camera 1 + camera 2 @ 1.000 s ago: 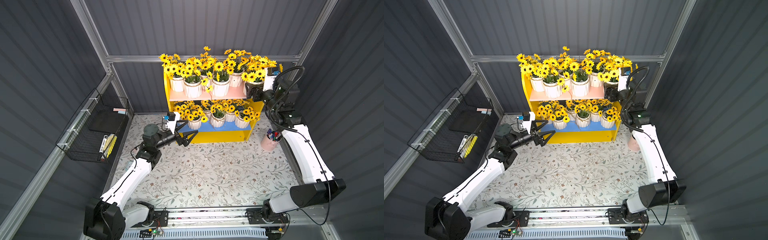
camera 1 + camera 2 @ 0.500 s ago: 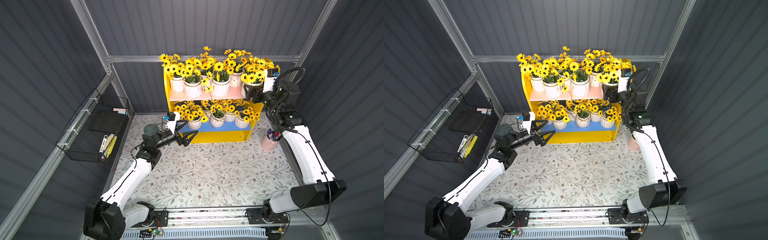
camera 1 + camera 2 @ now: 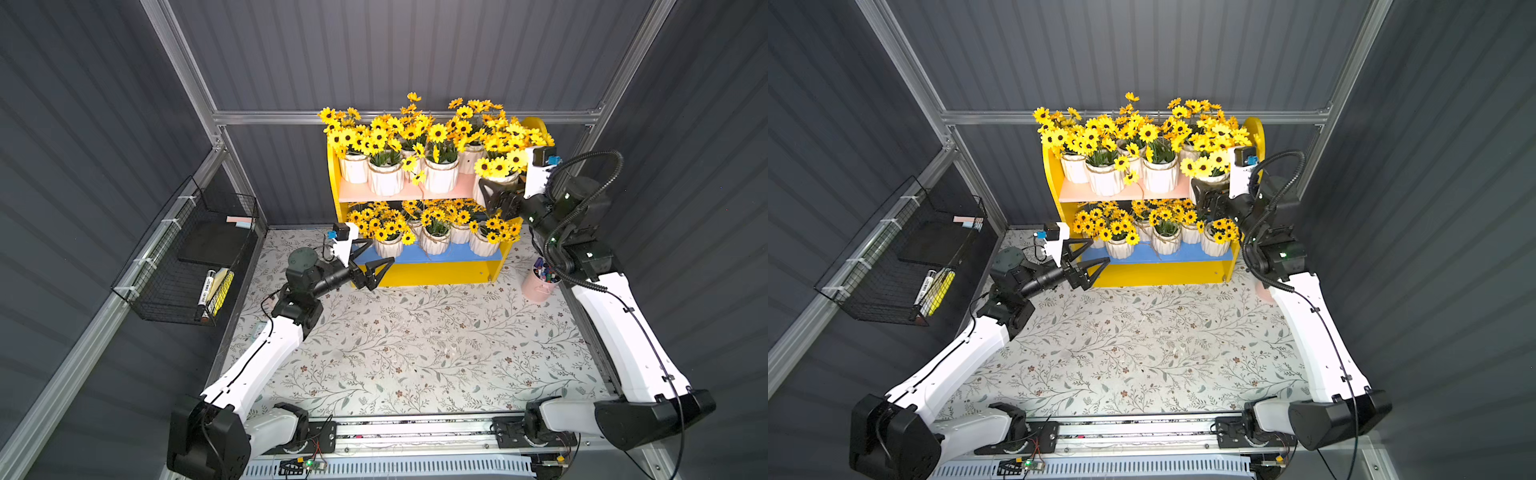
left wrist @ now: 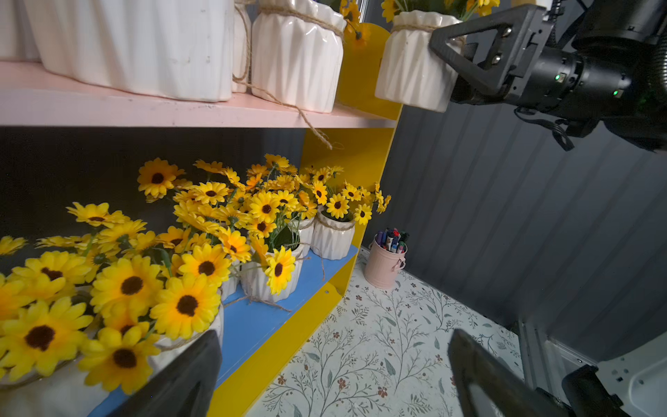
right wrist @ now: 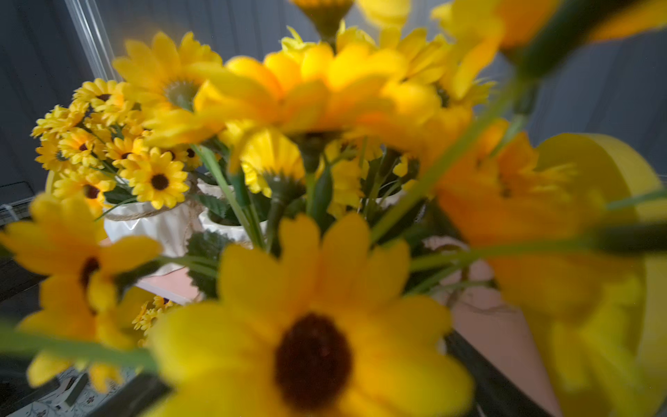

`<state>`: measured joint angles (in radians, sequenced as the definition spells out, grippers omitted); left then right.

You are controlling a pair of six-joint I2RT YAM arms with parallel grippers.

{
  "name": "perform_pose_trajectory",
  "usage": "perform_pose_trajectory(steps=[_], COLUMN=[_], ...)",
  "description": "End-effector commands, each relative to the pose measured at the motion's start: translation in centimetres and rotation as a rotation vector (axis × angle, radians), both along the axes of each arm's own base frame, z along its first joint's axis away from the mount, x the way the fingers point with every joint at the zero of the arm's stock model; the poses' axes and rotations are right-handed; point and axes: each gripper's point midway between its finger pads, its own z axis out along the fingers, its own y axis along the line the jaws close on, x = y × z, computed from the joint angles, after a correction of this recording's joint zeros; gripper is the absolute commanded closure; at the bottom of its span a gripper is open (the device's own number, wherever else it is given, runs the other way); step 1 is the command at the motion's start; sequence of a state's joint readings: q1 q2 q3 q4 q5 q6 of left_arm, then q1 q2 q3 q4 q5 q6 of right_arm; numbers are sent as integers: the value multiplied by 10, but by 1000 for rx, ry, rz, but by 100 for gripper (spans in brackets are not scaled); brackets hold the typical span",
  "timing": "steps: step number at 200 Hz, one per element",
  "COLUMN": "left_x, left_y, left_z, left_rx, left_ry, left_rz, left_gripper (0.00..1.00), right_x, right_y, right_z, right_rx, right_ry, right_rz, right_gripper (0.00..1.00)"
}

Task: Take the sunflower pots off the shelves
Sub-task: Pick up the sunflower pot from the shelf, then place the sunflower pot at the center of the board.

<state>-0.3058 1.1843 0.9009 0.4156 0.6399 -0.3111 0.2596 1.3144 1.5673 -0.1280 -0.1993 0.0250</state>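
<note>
The shelves (image 3: 436, 272) stand at the back, with a pink upper board (image 3: 411, 192) and a blue lower board (image 3: 453, 254). Several sunflower pots (image 3: 384, 178) crowd both tiers. My right gripper (image 3: 489, 191) is shut on one sunflower pot (image 3: 500, 179) at the upper board's right end; in the left wrist view this pot (image 4: 411, 65) hangs in the air beside the yellow side panel. Its blurred flowers (image 5: 310, 353) fill the right wrist view. My left gripper (image 3: 382, 249) is open and empty, well above the blue board, in front of the shelves' left part, next to a lower pot (image 4: 108, 361).
A pink cup of pens (image 3: 540, 282) stands on the floral mat right of the shelves, under my right arm. A black wire basket (image 3: 187, 266) hangs on the left wall. The arms' rail (image 3: 415, 432) runs along the front edge.
My right gripper has shifted slightly forward with its pot, away from the upper board. The left arm has not moved.
</note>
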Motion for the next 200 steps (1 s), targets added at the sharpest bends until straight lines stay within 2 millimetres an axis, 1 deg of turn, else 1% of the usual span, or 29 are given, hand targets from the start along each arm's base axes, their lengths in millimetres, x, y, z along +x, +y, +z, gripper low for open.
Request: perform_pose_trajectory(steps=[1,18,25,26,28,34,71,97,122,134,160,166,173,174,175,177,200], left_x=[3,6,6,8,10,11,15,18,19,19,18,17,16,16,16,15,12], left_y=[13,22,24,26,29,32,46,50,51,54,72,75,79,80,81,82,96], left_z=[8,10,11,11,12,11,13,8,-8,-14,-27,-33,-36,-36,-36,-38,-45], left_rx=[2,-12,-12,-13,-14,-13,-13,-20,-27,-28,-47,-46,-41,-41,-41,-39,-22], left_ry=[-26,-21,-22,-20,-20,-17,-5,22,81,99,143,169,179,179,181,185,213], left_rz=[91,154,169,185,203,225,316,343,353,373,468,487,509,512,517,526,595], left_gripper=[0,1,1,1,1,1,1,1,1,1,0,1,0,0,1,1,1], right_x=[-28,-39,-39,-44,-49,-54,-72,-81,-88,-91,-92,-93,-98,-94,-94,-93,-93], right_y=[17,31,38,37,37,40,70,88,109,121,149,156,162,165,167,169,189], right_z=[31,19,8,12,14,10,-22,-43,-62,-76,-110,-118,-122,-131,-131,-138,-170], right_rx=[14,23,18,21,22,24,26,37,59,58,68,69,71,61,64,58,52], right_ry=[-130,-122,-105,-117,-126,-124,-92,-66,-41,-14,31,43,41,58,56,69,97], right_rz=[57,97,107,110,113,122,198,243,298,321,379,389,407,406,409,410,440], right_gripper=[100,100,100,100,100,100,100,100,100,100,100,100,100,100,100,100,100])
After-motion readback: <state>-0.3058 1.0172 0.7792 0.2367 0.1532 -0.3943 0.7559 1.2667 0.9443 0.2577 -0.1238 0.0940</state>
